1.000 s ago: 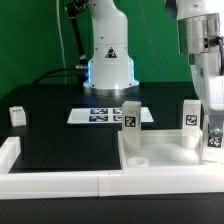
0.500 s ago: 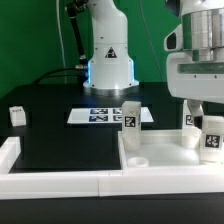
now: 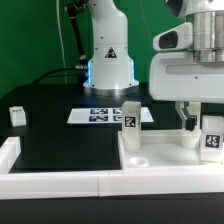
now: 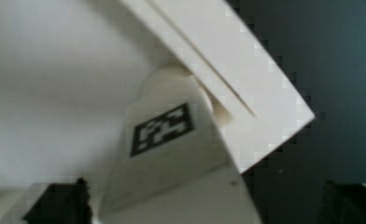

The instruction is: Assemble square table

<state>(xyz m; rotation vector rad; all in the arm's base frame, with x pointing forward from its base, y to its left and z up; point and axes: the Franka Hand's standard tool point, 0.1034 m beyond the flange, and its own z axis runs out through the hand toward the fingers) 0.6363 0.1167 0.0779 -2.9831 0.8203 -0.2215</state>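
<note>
One leg (image 3: 211, 137) now stands free on the tabletop (image 3: 170, 152), at the exterior view's right. My gripper (image 3: 192, 120) has let go of it and hangs over it, pointing down, fingers spread wide, holding nothing.

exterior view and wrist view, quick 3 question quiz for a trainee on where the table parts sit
1. True or false: the marker board lies inside the table top.
2. The lone leg at the exterior view's left stands on: a) the black table; b) the table top; c) the marker board.
3. Fill in: in the wrist view, the close leg shows a black-and-white ____ on its face.

Key: 1 false; 2 a; 3 tag.
</note>
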